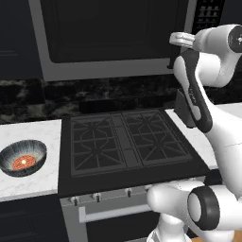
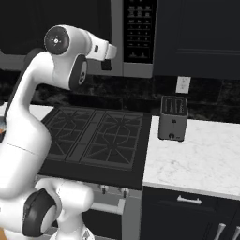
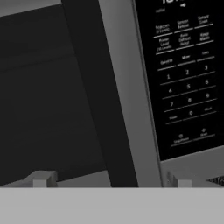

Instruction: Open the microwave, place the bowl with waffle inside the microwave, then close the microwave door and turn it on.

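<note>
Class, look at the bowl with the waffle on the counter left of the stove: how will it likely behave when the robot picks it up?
The bowl looks rigid, so it should hold its shape. Its wide, shallow, rounded form may rock if nudged at the rim. The waffle lies loose in the centre, so it could slide if the bowl tilts.

Dark cabinets (image 2: 197, 37) and a black marbled backsplash (image 1: 71, 97) frame white marble counters (image 2: 201, 159) flanking a black stove (image 1: 123, 142).
</note>
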